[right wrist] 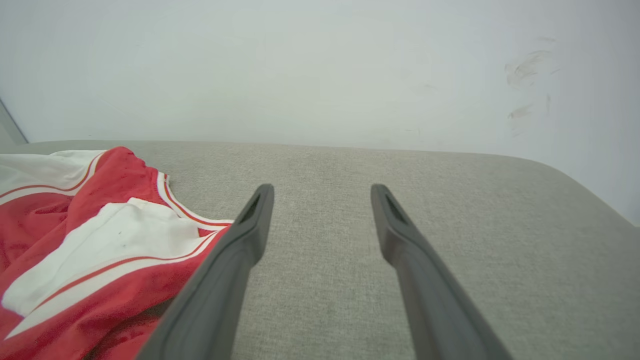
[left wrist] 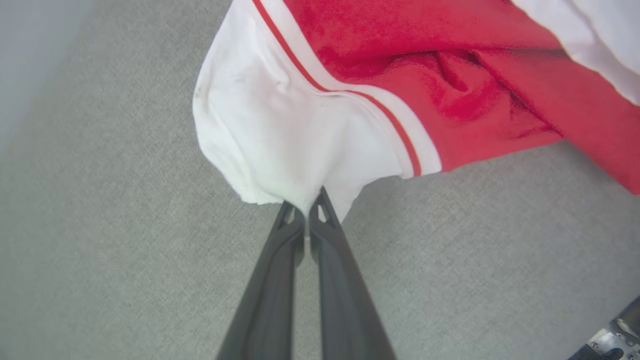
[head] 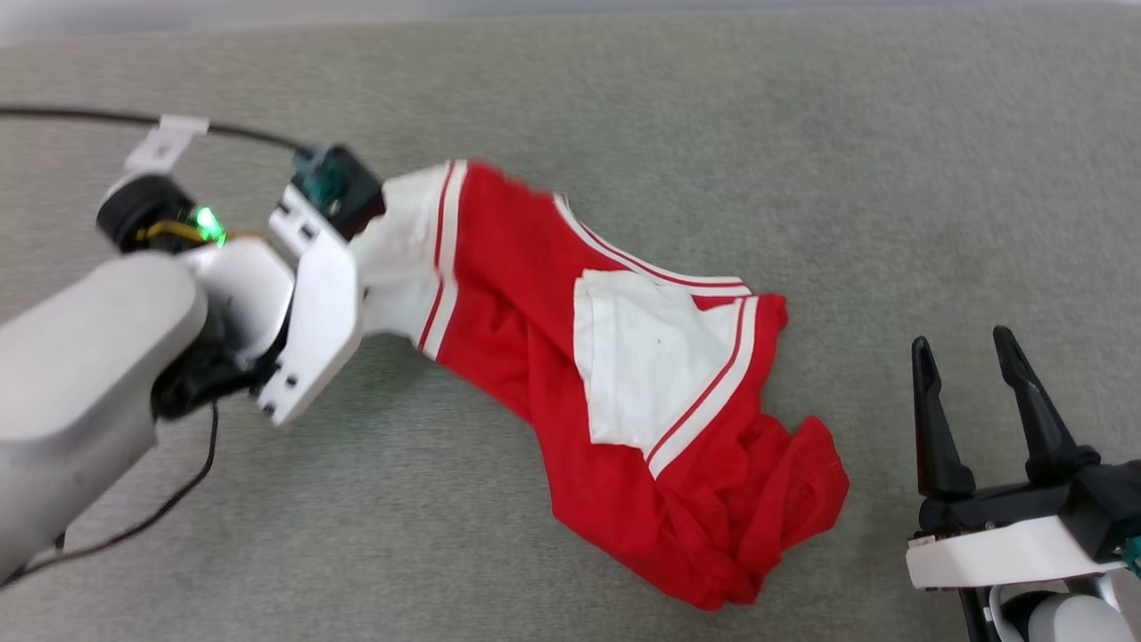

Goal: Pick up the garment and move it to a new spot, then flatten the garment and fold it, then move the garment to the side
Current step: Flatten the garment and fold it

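Observation:
The garment (head: 526,312), a red T-shirt with white sleeves and striped trim, lies crumpled across the grey surface, and its left end is lifted. My left gripper (left wrist: 306,207) is shut on the edge of one white sleeve (left wrist: 280,135); in the head view its fingers are hidden behind the wrist and the cloth. The other white sleeve (head: 642,357) lies folded on top of the red body. My right gripper (head: 963,357) stands open at the lower right, apart from the garment (right wrist: 75,240), with only bare surface between its fingers (right wrist: 255,220).
A grey fabric-covered surface (head: 891,178) spreads all around, ending at a pale wall (right wrist: 320,65) behind, with a rounded corner at the right. A black cable (head: 241,134) runs along my left arm.

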Tool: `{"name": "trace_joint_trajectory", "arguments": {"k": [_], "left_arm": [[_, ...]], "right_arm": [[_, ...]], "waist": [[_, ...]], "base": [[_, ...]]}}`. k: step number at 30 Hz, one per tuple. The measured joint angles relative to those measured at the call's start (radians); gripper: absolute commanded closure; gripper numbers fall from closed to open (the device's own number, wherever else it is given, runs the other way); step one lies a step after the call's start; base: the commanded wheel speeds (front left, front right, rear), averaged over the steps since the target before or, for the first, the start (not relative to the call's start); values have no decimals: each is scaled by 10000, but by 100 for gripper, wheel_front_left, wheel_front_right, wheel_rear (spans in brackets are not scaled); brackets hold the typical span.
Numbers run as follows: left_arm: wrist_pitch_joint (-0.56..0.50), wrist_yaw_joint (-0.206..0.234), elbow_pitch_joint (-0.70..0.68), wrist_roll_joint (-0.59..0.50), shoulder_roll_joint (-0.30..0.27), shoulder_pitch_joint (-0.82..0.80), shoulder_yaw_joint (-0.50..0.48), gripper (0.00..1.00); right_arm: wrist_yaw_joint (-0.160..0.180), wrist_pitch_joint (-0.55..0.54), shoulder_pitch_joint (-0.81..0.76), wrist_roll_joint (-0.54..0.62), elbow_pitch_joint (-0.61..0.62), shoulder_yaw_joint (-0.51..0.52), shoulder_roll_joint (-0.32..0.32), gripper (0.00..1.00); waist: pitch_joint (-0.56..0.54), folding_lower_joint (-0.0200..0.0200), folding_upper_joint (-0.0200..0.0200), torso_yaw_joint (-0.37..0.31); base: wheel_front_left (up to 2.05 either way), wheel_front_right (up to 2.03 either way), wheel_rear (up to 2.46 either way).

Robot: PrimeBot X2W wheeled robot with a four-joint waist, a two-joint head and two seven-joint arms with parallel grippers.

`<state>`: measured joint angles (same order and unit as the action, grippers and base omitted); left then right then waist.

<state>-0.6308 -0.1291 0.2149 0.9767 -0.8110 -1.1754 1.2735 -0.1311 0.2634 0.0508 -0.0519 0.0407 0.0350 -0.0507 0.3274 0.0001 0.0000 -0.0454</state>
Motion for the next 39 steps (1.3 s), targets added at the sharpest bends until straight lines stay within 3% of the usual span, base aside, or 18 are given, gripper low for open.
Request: {"name": "trace_joint_trajectory", "arguments": {"k": [7, 14, 15, 16, 28, 33, 39], "left_arm": [[502, 224, -320, 546, -815, 2177, 40, 100], [554, 414, -65, 819, -802, 4039, 46, 100], [639, 418, -6, 767, -769, 4049, 36, 73], [811, 493, 65, 746, -709, 4092, -13, 0], [2508, 965, -805, 198, -844, 2513, -1524, 0], [2458, 926, -899, -52, -359, 1539, -1793, 0], [1367, 535, -297, 232, 688, 554, -1616, 0]], "right_arm": [[0, 0, -197, 165, -115, -25, 0, 0], [0, 0, -212, 236, -171, -25, 0, 0], [0, 0, -212, 251, -173, -29, 0, 0], [0, 0, -217, 253, -186, -36, 0, 0], [0, 0, -365, 232, -257, -44, 0, 0], [0, 0, -348, 205, -249, -71, 0, 0], [0, 0, -107, 188, -217, -224, -4, 0]], "waist": [[-688, -1, 0, 669], [-899, -1, 0, 876], [-902, -2, 0, 875], [-910, -1, 0, 877], [-1210, -1, 0, 685], [-1140, -1, 0, 630], [-901, -1, 0, 408]], "base": [[0, 0, 0], [0, 0, 0], [0, 0, 0], [0, 0, 0], [0, 0, 0], [0, 0, 0], [0, 0, 0]]}}
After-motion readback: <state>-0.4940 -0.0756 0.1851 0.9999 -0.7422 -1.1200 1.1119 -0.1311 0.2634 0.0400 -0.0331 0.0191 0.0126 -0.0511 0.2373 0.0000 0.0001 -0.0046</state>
